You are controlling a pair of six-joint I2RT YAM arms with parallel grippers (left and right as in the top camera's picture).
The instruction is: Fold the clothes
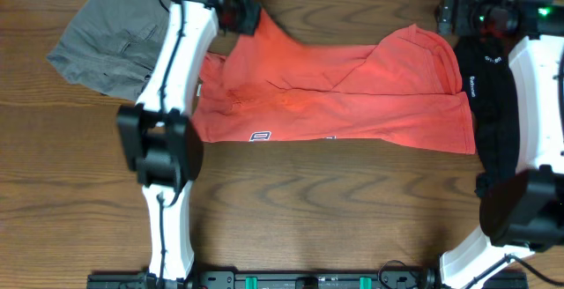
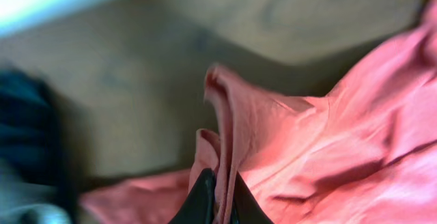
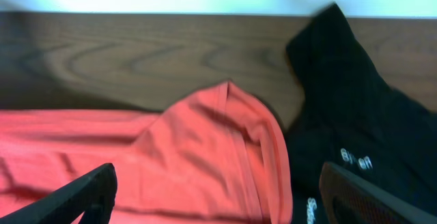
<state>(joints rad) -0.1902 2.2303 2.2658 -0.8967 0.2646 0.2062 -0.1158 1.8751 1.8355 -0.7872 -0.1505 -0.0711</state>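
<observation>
The wooden counter is the largest thing and it carries all the clothes. The red T-shirt lies spread across its middle, partly folded and wrinkled, with its long side from left to right. The white left arm reaches over the counter and covers the left edge of the T-shirt. The white right arm hides the right side of the black shirt, which lies in a long strip touching the right edge of the T-shirt. The grey shorts lie crumpled at the far left corner, just beside the T-shirt, and the left arm crosses their right part.

The left end effector is at the far left corner of the T-shirt. It is closed narrow on a raised fold of the red cloth, which stands up between its dark fingers. The right end effector is above the far right corner of the T-shirt, next to the black shirt. Its fingers stand wide apart and hold nothing.

In the left wrist view a dark blue shape shows at the left, but it is too blurred to name. Small white letters are on the black shirt, and small marks show at the near edge of the T-shirt.
</observation>
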